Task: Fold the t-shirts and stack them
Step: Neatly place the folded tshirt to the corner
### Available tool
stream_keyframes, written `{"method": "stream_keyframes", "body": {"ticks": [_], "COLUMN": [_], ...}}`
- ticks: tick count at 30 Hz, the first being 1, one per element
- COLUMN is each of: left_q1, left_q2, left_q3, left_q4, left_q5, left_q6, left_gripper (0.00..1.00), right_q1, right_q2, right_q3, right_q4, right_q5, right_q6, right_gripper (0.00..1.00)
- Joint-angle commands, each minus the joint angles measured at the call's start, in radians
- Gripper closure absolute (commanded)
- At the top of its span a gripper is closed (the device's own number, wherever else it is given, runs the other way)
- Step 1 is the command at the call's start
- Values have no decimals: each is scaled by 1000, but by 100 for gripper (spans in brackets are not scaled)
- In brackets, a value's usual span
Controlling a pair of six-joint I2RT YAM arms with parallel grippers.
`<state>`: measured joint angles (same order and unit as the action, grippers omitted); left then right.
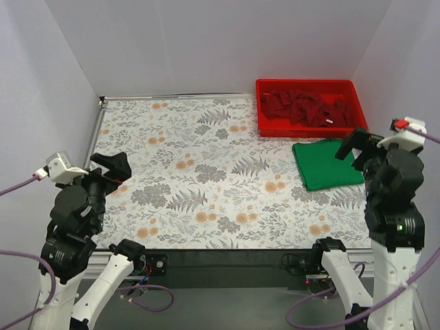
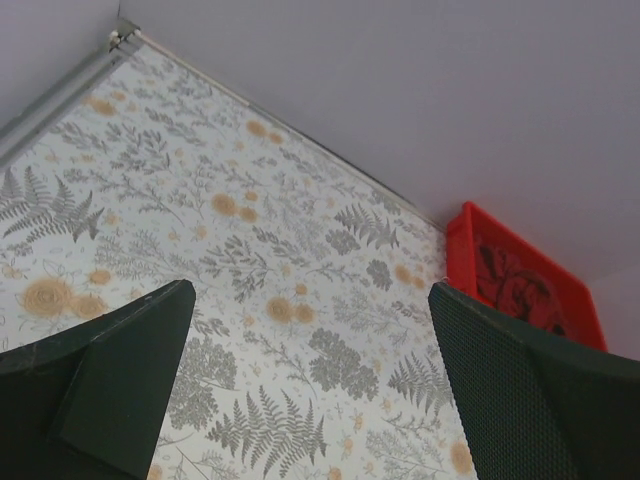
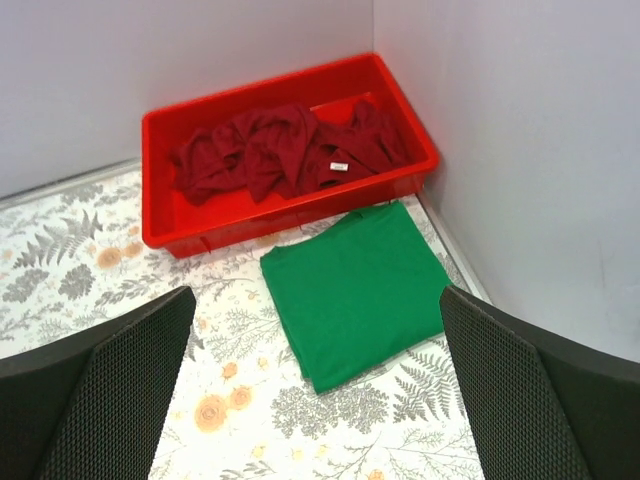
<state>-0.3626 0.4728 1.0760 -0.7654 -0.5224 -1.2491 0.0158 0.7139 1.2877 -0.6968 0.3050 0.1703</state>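
**One green tee folded, the red ones waiting in the bin**

At 8 o'clock in your top view, the left gripper (image 1: pixel 113 168) hangs over the table's left edge. Its fingers are spread wide with nothing between them, and it looks parked clear of the work. The table (image 1: pixel 206 172) is flat and matte, printed with grey ferns and orange blooms, and boxed in by plain pale walls (image 1: pixel 227 41). At 1 o'clock the red bin (image 1: pixel 306 82) sits in the far right corner. It holds the dark red t-shirts (image 1: pixel 306 108) in a crumpled heap, and you cannot tell how many. Just in front of it, at 3 o'clock, the green t-shirt (image 1: pixel 326 163) lies folded into a neat rectangle, likely the base of the stack. The right gripper (image 1: pixel 359 146) hovers over its far right part, fingers wide apart and empty, well placed to reach the bin.
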Motion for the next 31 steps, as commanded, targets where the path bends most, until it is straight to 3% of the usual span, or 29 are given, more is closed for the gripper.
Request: {"method": "stream_keyframes", "body": {"ticks": [1, 6, 15, 31], "left_q1": [1, 2, 1, 1], "left_q2": [-58, -158, -206, -198], "left_q3": [-43, -112, -223, -232], "left_q4": [40, 92, 141, 169], "left_q5": [-22, -4, 28, 41], "left_q6": [80, 82, -42, -44], "left_gripper": [2, 2, 2, 2], "right_q1": [12, 12, 12, 15], "right_q2": [-149, -344, -356, -381], "right_q3": [-125, -249, -278, -294], "right_q4": [85, 193, 200, 206], "right_q5": [49, -55, -147, -175], "right_q6": [-29, -107, -126, -132], "right_gripper": [2, 2, 2, 2]}}
